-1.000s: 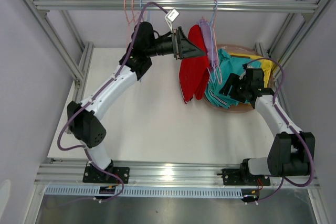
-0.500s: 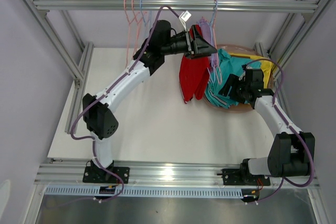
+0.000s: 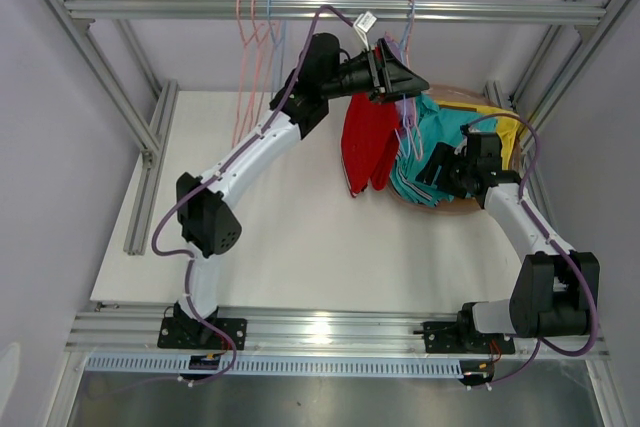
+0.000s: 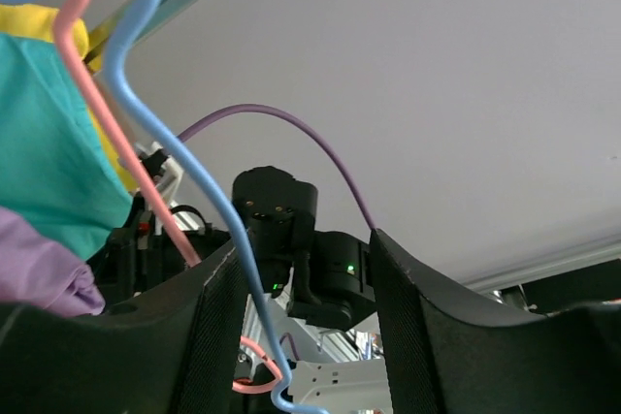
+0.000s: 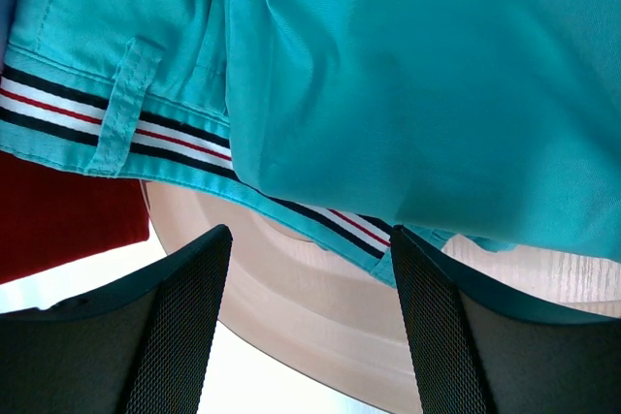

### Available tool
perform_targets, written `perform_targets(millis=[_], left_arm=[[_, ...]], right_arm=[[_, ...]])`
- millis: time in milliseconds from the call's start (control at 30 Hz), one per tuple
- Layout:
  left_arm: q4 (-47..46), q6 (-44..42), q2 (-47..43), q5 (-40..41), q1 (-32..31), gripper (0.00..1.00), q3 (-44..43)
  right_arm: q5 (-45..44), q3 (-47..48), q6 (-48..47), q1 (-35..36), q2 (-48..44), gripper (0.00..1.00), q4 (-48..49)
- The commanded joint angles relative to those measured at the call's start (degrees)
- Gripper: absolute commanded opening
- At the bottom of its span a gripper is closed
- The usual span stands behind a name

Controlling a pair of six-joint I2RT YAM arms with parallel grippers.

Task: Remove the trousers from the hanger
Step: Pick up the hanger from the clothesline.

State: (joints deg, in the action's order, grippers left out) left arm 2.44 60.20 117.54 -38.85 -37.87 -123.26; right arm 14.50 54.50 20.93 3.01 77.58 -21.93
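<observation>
Red trousers hang below the rail, and lavender trousers hang on the hangers beside them. My left gripper is raised against these hangers. In the left wrist view it is open, with the blue hanger wire running between its jaws close to the left finger and a pink hanger wire beside it. Teal trousers and yellow trousers lie in the tub. My right gripper is open just above the teal trousers, holding nothing.
The pinkish round tub stands at the back right; its rim shows between the right fingers. Several bare hangers hang at the left of the aluminium rail. Frame posts stand at both sides.
My left arm has swung right along the rail, from beside the red trousers to the hangers with the lavender pair, and its jaws have narrowed a little. The right arm has not moved.
</observation>
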Motion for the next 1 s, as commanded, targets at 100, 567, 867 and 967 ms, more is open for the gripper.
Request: perform_targets(millis=[100,567,867,967], left_arm=[[-4.1,3.7,1.7,-1.9,-1.0,0.55,-2.8],[-6.7,3.8,2.4,-1.2,-3.0,0.1,1.5],[-8.1,-1.7,-4.9,3.8,-4.1,0.01,8.7],[-8.9,-4.5,-7.4,5.5,-4.8,0.0,9.9]], right_arm=[[1.1,-0.5,0.2,-0.2,0.1,0.71,1.7],[1.5,-0.8,0.3,-0.2,0.1,0.71,2.0],[1.7,-1.0,0.3,0.0,-0.1,0.71,2.2],[1.7,-0.9,0.3,0.0,-0.1,0.71,2.2]])
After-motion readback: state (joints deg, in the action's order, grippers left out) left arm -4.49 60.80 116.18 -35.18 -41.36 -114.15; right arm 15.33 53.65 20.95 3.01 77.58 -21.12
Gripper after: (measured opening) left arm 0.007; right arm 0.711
